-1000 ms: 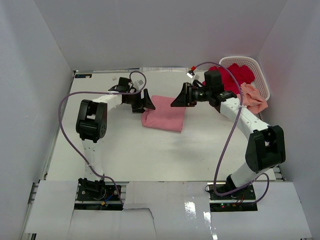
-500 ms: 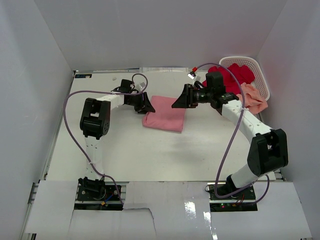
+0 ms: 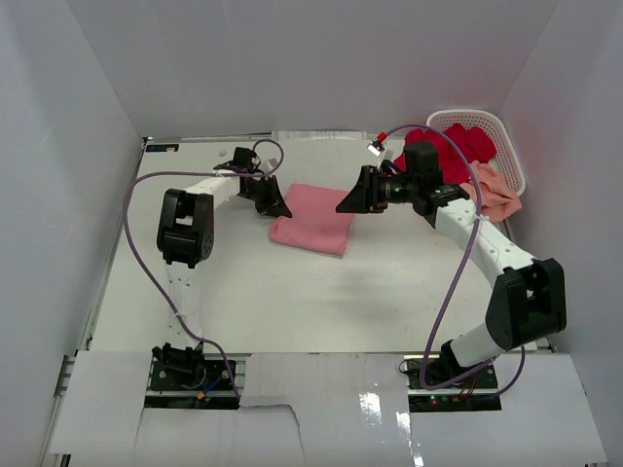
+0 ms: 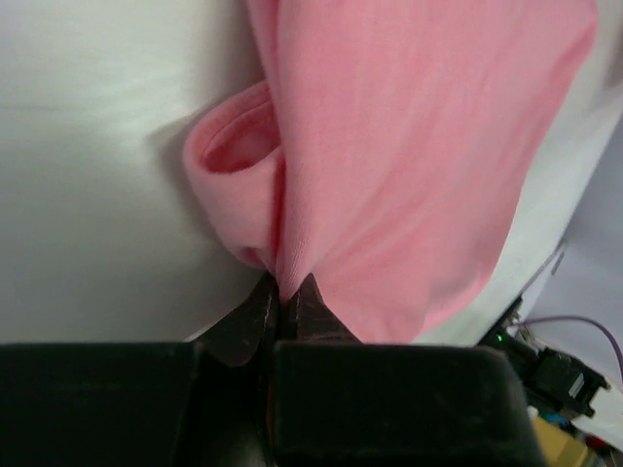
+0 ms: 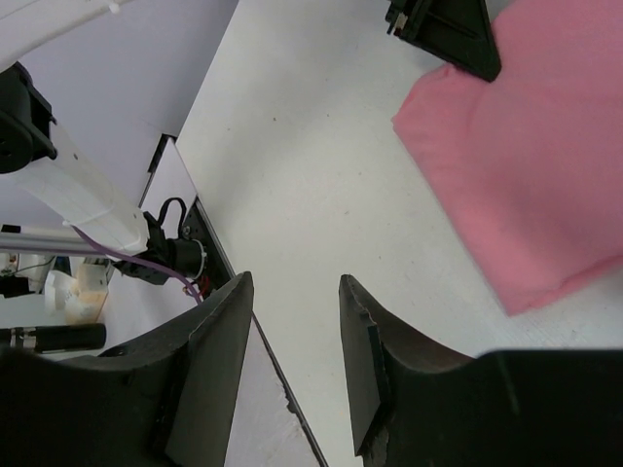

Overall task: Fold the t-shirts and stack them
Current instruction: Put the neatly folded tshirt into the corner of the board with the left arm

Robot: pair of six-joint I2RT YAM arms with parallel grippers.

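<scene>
Three t-shirts in play, and over on the left the left fingers (image 4: 282, 304) are pinched tight together, tips meeting on a bunched edge of the pink t-shirt (image 3: 313, 219). You can see it plainly from the left wrist view, where a little roll of pink cloth curls up just beside the clamped tips. That pink t-shirt lies folded into a rough rectangle on the white worktop (image 3: 292, 292), about the middle of it and toward the far side, with the left fingers at its left edge. Move across and the right fingers (image 3: 350, 200) hang well above the pink t-shirt's right edge, spread roughly halfway apart with nothing at all between them. From the right wrist view it's bare worktop showing in the gap. Further right, at the far right corner, sits the white perforated basket (image 3: 469, 114), with the red t-shirt (image 3: 472, 144) heaped in it and spilling over its left rim. The peach t-shirt (image 3: 493, 193) is draped over the basket's near rim and down onto the worktop, touching the red one and well apart from the pink.
</scene>
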